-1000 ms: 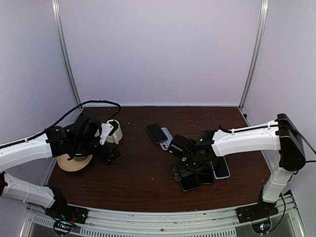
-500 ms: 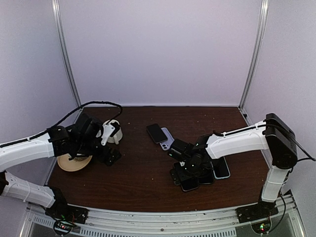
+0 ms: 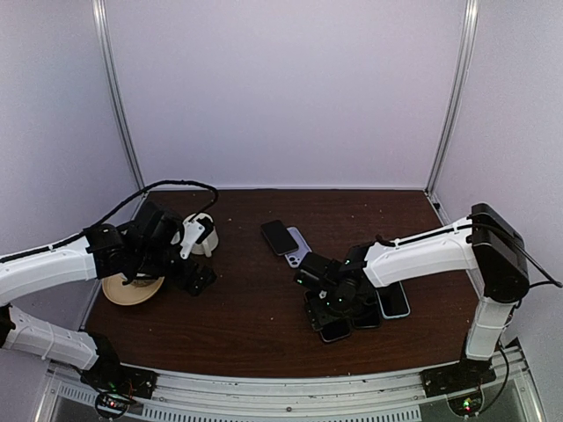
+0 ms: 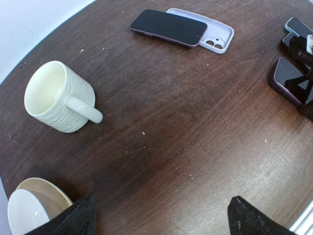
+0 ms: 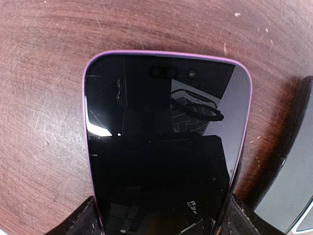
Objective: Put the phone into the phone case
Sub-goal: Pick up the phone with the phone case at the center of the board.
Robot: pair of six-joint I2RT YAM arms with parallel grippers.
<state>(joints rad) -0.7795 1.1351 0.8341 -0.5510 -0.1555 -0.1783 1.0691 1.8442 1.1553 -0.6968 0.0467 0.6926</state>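
A dark phone with a purple rim (image 5: pixel 161 142) lies flat on the brown table at the near-left end of a pile of phones (image 3: pixel 336 329). My right gripper (image 5: pixel 160 218) is down over it, one finger (image 5: pixel 80 218) against each long edge, shut on it. An empty lilac phone case (image 4: pixel 215 38) lies farther back near the table's middle (image 3: pixel 299 253), and another dark phone (image 4: pixel 168 27) rests partly on it. My left gripper (image 4: pixel 164 220) hovers wide open over bare table at the left, with nothing in it.
A white ribbed mug (image 4: pixel 58 98) stands upright at the left, with a tan plate (image 4: pixel 34 205) near it. More dark phones (image 3: pixel 391 301) lie right of the held one, one just beside my right finger (image 5: pixel 293 171).
My right gripper has moved down and slightly left onto the purple-rimmed phone, and its jaws have narrowed against its edges. The left arm has barely moved.
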